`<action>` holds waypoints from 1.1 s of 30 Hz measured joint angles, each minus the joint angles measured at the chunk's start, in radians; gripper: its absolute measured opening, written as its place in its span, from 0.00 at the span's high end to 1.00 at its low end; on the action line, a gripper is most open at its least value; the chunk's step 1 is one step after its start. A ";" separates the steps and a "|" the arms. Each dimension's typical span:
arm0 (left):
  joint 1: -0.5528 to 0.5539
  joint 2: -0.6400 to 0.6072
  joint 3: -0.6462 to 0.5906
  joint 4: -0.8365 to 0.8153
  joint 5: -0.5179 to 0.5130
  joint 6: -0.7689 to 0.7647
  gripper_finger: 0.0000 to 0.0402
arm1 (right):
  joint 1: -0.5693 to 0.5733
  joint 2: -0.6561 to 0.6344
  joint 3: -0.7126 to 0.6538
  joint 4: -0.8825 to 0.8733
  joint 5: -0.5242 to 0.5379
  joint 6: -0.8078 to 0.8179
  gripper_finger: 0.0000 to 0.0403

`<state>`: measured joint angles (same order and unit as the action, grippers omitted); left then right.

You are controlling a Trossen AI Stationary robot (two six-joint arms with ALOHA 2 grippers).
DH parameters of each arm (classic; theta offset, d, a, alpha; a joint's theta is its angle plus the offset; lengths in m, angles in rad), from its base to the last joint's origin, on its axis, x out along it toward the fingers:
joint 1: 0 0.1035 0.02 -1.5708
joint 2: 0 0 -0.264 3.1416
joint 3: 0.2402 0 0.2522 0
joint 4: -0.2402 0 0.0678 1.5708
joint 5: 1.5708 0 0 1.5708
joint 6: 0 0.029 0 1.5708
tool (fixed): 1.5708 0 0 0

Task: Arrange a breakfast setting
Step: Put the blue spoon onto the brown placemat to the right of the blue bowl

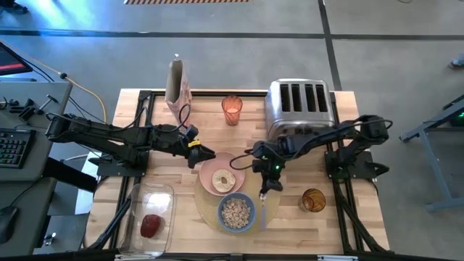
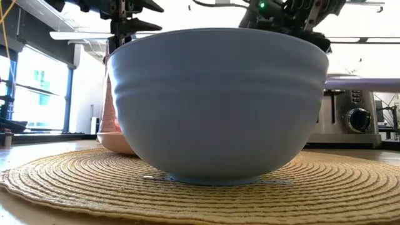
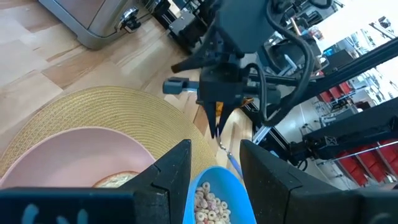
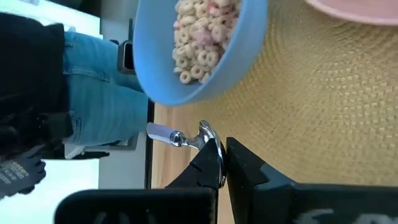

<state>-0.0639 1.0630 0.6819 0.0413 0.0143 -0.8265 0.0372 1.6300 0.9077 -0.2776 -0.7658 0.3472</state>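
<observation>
Spoon (image 4: 171,137) placement underway: right gripper (image 1: 263,190) pinches metal head end beside bowl (image 1: 236,212); next, lower, release. Left gripper (image 3: 214,163) open over plate (image 1: 222,176).

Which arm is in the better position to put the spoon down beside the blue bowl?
Probably the right. Its gripper is shut on the spoon, just beside the blue bowl. The left gripper hovers open, empty, by the pink plate.

Wood table (image 1: 167,210): placemat (image 1: 212,212), toaster (image 1: 299,106), container (image 1: 148,217), glasses (image 1: 231,109).
</observation>
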 joint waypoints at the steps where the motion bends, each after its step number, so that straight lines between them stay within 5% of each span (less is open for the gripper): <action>1: 0.000 0.000 0.000 -0.002 0.000 0.000 0.68 | -0.001 0.009 0.000 0.013 -0.002 0.010 1.00; 33: 0.000 0.000 0.000 -0.021 0.000 0.001 0.68 | -0.006 0.160 0.001 0.039 0.060 0.045 1.00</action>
<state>-0.0643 1.0630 0.6819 0.0208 0.0143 -0.8253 0.0311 1.7897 0.9085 -0.2387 -0.7055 0.3926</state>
